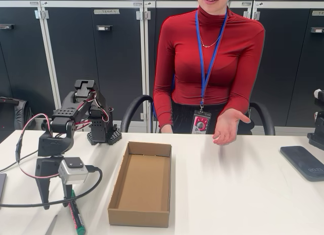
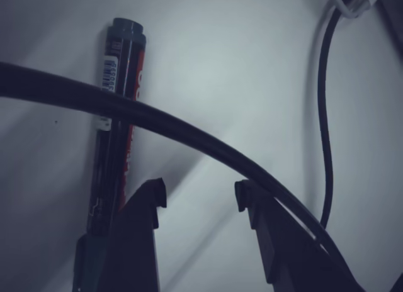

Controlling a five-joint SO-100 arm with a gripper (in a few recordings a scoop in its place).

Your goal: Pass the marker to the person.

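Marker located at the lower left of the fixed view, lying flat on the white surface, just left of the cardboard box. In the wrist view the marker runs up the left of the frame, cap end lowermost, lying just outside the left finger rather than between the two.

Pincer: released. In the wrist view its two dark fingers stand apart with bare surface between them, and the pincer grips nothing. It hangs close over the marker's upper part; contact cannot be confirmed.

Handling assessment: the marker is a stiff, straight cylinder of smooth plastic, probably light. The glossy barrel may prove slippery and will tend to roll on the flat surface if nudged from one side. Best hold is judged to be across the mid-barrel, at the red label band, so the ends balance and one end stays free for handover.

Materials: box is plain brown corrugated card, open-topped, shallow, matte. Surface is smooth and white. A black cable arcs across the wrist view over the marker and could snag.

Person sits behind the surface at upper centre, open hand held palm up above the far edge, well apart from the marker.
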